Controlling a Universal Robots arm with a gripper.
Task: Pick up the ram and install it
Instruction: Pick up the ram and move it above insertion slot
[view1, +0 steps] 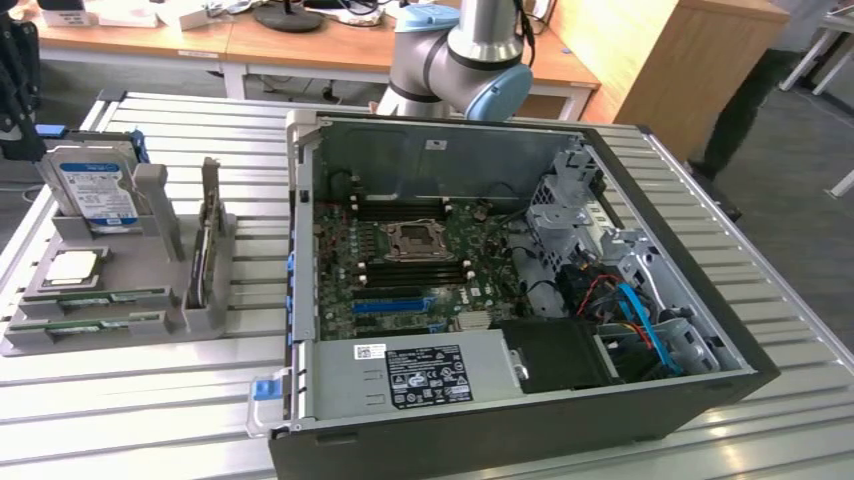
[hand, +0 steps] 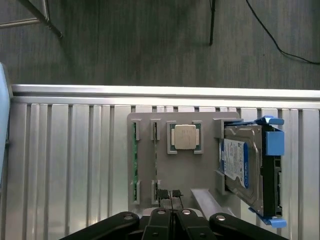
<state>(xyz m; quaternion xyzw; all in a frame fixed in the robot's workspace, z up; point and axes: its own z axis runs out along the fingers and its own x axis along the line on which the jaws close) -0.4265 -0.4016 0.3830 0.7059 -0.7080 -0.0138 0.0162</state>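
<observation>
In the exterior view, the ram sticks (view1: 100, 297) sit on edge in a grey holder (view1: 200, 315) on the slatted bench (view1: 134, 400), to the exterior view's left of the open computer case (view1: 667, 400); in the wrist view, the end effector (hand: 170, 194) hangs over that holder, closed and empty.

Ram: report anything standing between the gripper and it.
Nothing visible does. The gripper, shut, hangs over the holder. The ram lies in its slot there, open from above. The CPU and hard drive sit off to the side.
</observation>
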